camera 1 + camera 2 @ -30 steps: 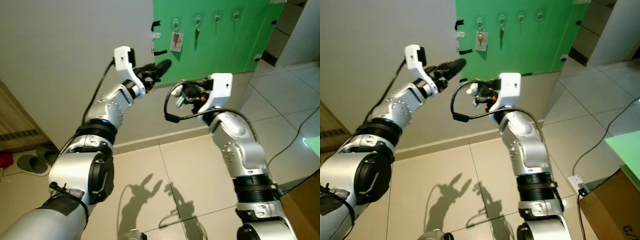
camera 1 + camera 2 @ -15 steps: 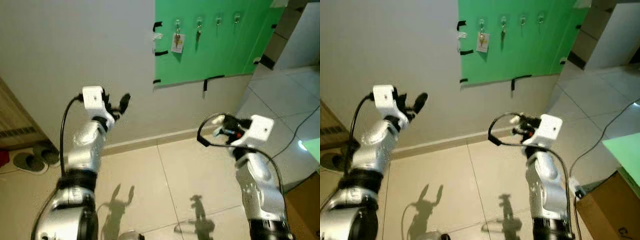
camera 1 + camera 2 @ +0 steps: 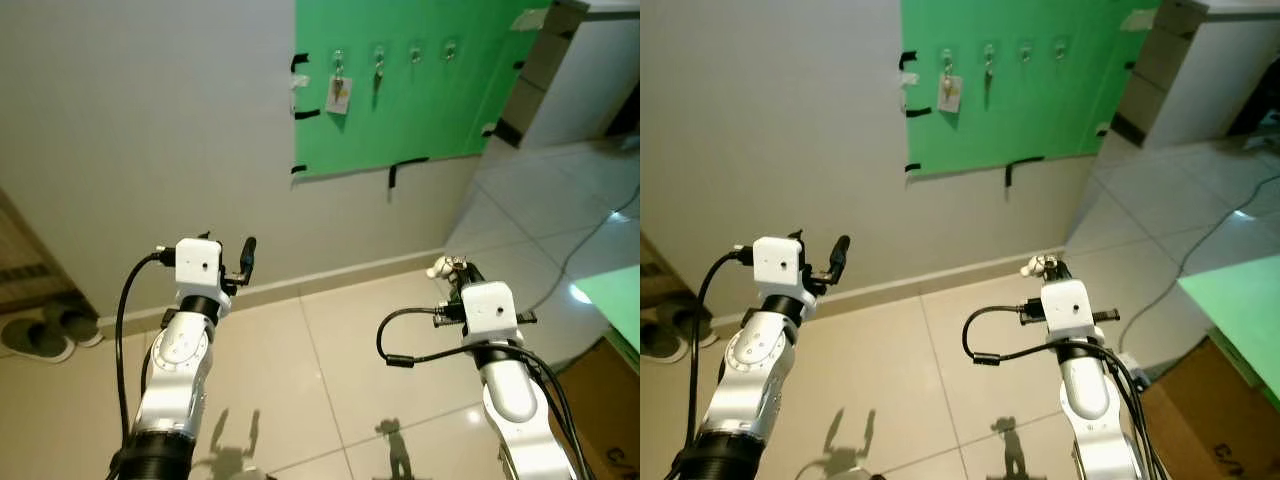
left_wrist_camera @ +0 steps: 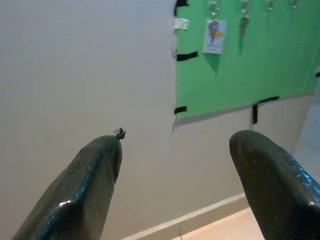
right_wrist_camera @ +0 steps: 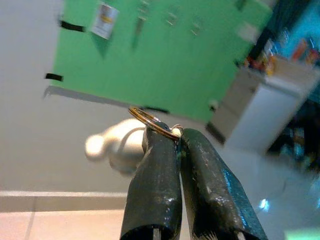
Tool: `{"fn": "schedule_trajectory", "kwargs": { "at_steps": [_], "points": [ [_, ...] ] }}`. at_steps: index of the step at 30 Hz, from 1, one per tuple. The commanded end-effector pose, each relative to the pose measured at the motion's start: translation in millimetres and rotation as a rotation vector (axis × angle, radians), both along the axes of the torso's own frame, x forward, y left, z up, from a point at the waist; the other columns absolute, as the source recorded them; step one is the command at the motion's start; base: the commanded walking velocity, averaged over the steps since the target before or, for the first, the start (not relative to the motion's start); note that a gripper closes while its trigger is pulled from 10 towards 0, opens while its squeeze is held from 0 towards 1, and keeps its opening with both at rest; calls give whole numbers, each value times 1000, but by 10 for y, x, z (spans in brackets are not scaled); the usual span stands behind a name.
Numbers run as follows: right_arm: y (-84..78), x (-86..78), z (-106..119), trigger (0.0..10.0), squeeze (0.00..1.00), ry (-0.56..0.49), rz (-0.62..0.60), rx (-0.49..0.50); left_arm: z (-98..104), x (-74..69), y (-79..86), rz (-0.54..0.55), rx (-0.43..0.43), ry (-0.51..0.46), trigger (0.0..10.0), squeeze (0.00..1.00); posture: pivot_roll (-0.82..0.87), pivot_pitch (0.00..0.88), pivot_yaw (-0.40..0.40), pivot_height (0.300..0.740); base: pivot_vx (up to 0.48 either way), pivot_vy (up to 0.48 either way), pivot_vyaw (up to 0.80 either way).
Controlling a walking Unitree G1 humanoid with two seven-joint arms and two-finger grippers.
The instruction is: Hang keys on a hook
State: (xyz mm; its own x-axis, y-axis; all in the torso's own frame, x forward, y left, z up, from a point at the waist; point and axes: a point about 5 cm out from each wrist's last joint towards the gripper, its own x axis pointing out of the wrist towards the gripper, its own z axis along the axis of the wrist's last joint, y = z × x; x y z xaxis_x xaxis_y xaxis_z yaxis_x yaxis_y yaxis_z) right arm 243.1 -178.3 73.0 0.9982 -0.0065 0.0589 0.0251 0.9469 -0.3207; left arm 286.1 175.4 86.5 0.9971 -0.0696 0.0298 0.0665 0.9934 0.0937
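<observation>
Keys (image 5: pixel 150 122) pinched in right gripper (image 5: pixel 176 137) (fingers closed); left gripper (image 4: pixel 175 145) spread wide, empty.

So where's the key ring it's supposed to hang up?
The key ring is pinched in the right gripper, its jaws shut on it with a white charm dangling behind. In the head views that gripper sits low on the right, well short of the green board.

Grey slippers (image 3: pixel 38 328) by the wall (on the tiled floor), cardboard box (image 3: pixel 1230 420), white cabinet (image 5: pixel 257 117)
</observation>
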Motion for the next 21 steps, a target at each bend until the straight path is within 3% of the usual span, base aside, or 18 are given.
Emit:
{"fn": "schedule_trajectory", "kwargs": {
  "at_steps": [1, 2, 3, 5, 10, 15, 17, 21],
  "points": [
    [-101, -105, -8, 0, 0, 2, -37, 70, -133, -177, 109, 8, 49, 52, 10000, 0, -34, 0, -6, 740, 0, 0, 0],
    [-131, -172, -6, 0, 0, 15, -59, 149, -211, -303, 162, 11, 56, 87, 10000, 0, -34, 0, -6, 740, 0, 0, 0],
    [-167, -234, -19, 0, 0, 34, -72, 215, -265, -391, 176, 10, 11, 124, 10000, 0, -30, 0, -13, 740, 0, 0, 0],
    [-196, -292, -19, 0, 0, 43, -68, 281, -243, -451, 154, -10, -32, 108, 10000, 0, -25, 0, -19, 740, 0, 0, 0],
    [-130, -236, 86, 0, 0, 0, -13, 316, -196, -373, 48, 5, -77, 99, 10000, 0, -24, 0, -21, 740, 0, 0, 0],
    [-35, -119, 88, 0, 0, 6, 28, 333, -159, -234, -23, 23, -142, 108, 10000, 0, -27, 0, -17, 740, 426, 0, 0],
    [-41, 8, 49, 0, 20, 40, 38, 338, -91, -136, -5, 35, -152, 103, 10000, 0, -26, 0, -16, 740, 450, 0, 766],
    [-56, 92, 10, 0, 31, 73, 43, 362, -66, -110, -1, 43, -144, 106, 10000, 0, -22, 0, -15, 740, 422, -68, 678]
  ]
}}
